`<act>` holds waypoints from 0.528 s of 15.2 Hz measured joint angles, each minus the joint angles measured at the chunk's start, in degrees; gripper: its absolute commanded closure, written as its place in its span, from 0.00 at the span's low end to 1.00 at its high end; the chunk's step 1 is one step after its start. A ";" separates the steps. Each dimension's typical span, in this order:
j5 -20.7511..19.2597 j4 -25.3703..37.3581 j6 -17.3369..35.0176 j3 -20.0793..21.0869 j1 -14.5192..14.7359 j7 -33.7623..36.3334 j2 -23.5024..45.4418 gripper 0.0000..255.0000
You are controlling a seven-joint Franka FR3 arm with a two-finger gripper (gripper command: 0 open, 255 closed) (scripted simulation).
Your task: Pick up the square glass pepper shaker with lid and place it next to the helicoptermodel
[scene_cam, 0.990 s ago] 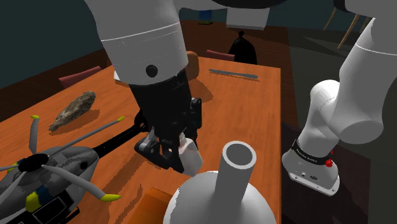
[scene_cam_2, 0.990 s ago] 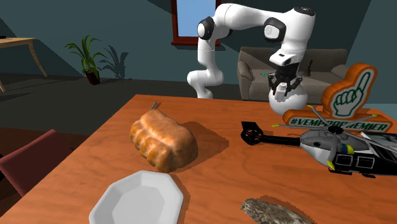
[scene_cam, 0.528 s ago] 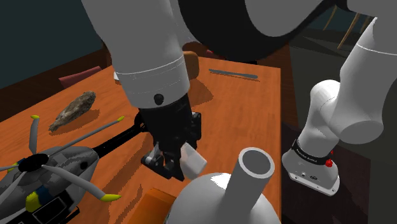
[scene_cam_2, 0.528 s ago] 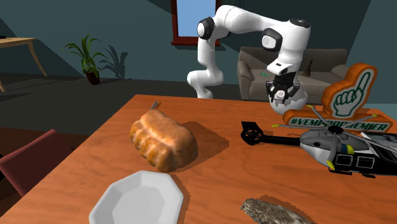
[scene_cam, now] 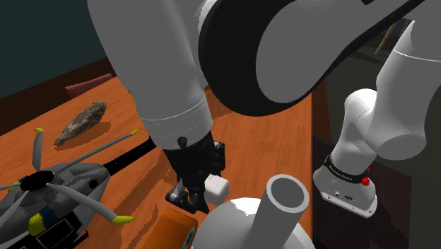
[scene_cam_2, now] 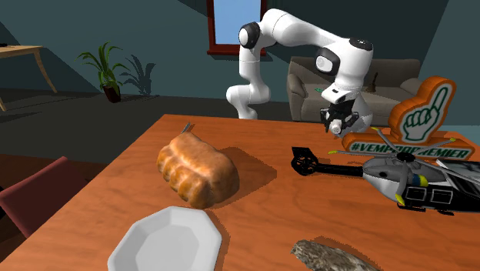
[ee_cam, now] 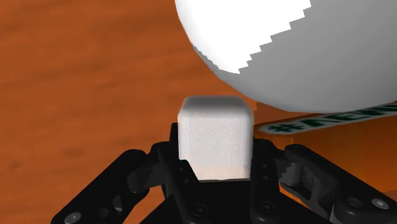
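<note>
**A:** Where is the shaker?

**B:** The shaker (ee_cam: 213, 137) is a plain white block with square faces. It is clamped between the two black fingers (ee_cam: 170, 156), one pressed against each side. From the shoulder camera, the shaker (scene_cam: 217, 188) juts out tilted from the fingers (scene_cam: 184, 198).

**A:** Is it standing on the tabletop?

**B:** I cannot tell. It hangs low over the orange wooden tabletop (scene_cam: 272, 134), by the edge nearest the arm's stand (scene_cam: 346, 194), but the contact point is hidden.

**A:** What is close to it?

**B:** A big round white vase (scene_cam: 265, 216) with a narrow open neck is just beside it. In the wrist picture the vase's belly (ee_cam: 299, 51) bulges right past the shaker. An orange foam-hand sign (scene_cam_2: 423, 123) with green lettering stands behind the vase, and its base strip (ee_cam: 331, 118) shows under the vase's curve.

**A:** And the helicopter model?

**B:** The helicopter model (scene_cam: 56, 191) is grey with yellow-tipped blades and lies on the tabletop near the shaker, apart from it. Its black tail boom points toward the fingers. In the second exterior view the helicopter model (scene_cam_2: 408, 181) sits along the same edge as the sign.

**A:** Anything else on the tabletop?

**B:** A loaf of bread (scene_cam_2: 196, 169) lies mid-table. A white plate (scene_cam_2: 165, 242) and a grey-brown rock (scene_cam: 81, 122) are near the opposite edge, well apart from the shaker.
</note>
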 measured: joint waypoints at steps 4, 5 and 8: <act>0.03 -0.42 0.30 0.07 0.12 -0.05 0.13 1.00; 0.02 -0.41 0.31 0.08 0.14 -0.05 0.19 1.00; 0.07 -0.52 0.31 0.13 0.19 -0.09 0.19 0.00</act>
